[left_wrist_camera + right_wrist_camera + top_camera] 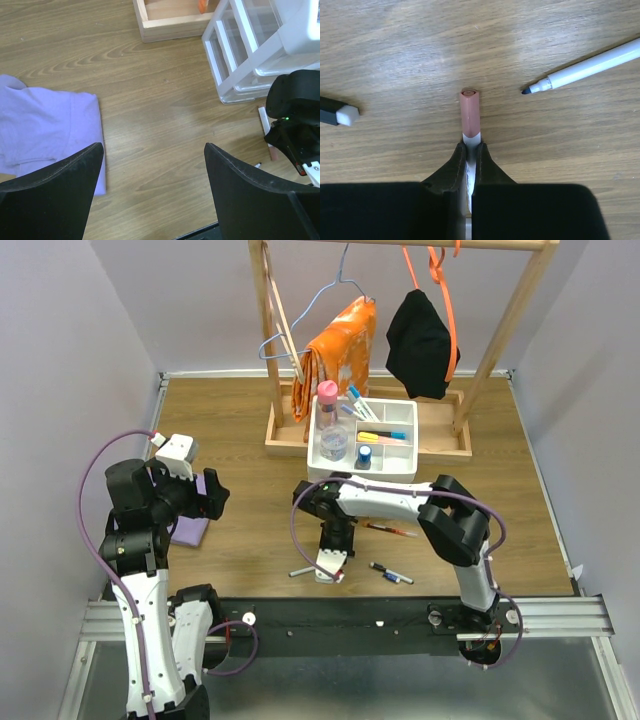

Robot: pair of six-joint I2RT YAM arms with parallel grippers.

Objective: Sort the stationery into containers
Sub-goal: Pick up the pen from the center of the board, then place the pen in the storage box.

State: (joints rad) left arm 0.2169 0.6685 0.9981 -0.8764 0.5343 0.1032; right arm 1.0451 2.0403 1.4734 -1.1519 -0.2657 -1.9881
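Observation:
My right gripper (471, 145) is shut on a white pen with a brownish-pink cap (470, 111), low over the wooden table; in the top view it (330, 566) is near the front middle. A white pen with a dark tip (585, 69) lies to its left and a black marker with a white end (336, 113) to its right. The white divided tray (400, 408) on the drawer unit holds a pink-capped bottle (327, 393), a blue-capped bottle (365, 455) and several pens. My left gripper (152, 147) is open and empty beside the purple cloth (45, 125).
A wooden clothes-rack base (290, 445) stands behind the tray, with orange and black garments hanging above. An orange pen (390, 530) and a black-and-blue marker (390, 574) lie on the table right of my right gripper. The drawer unit (250, 55) shows in the left wrist view.

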